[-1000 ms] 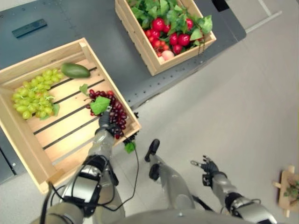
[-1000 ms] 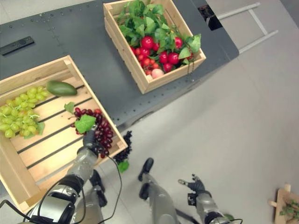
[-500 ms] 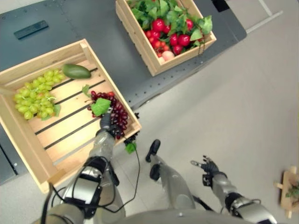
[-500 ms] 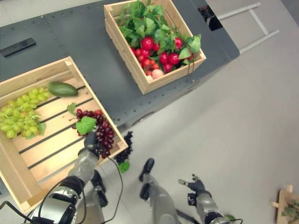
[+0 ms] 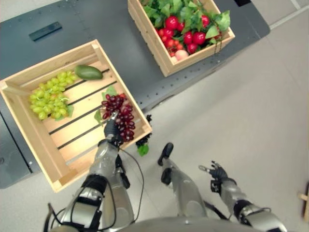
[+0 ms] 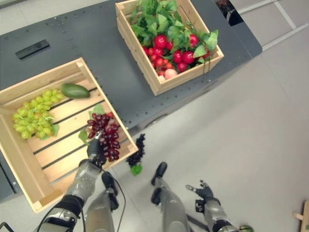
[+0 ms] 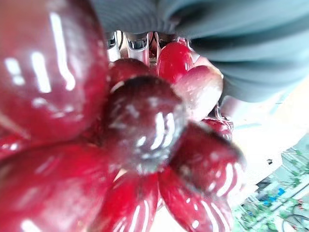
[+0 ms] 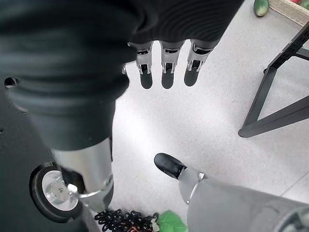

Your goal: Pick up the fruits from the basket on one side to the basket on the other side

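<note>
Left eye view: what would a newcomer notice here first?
Probably the red grapes in the near crate, with the left robot hand on them. Green grapes and an avocado lie further in. The far crate brims with red fruit and leaves; the right robot hand hangs open over the floor.

- I can read no text, label, number or sign on anything in front of me.
- The wooden crates (image 5: 29, 125), the dark table (image 5: 111, 29) and the small black bar (image 5: 45, 31) lying on it carry no lettering that I can make out.
</note>
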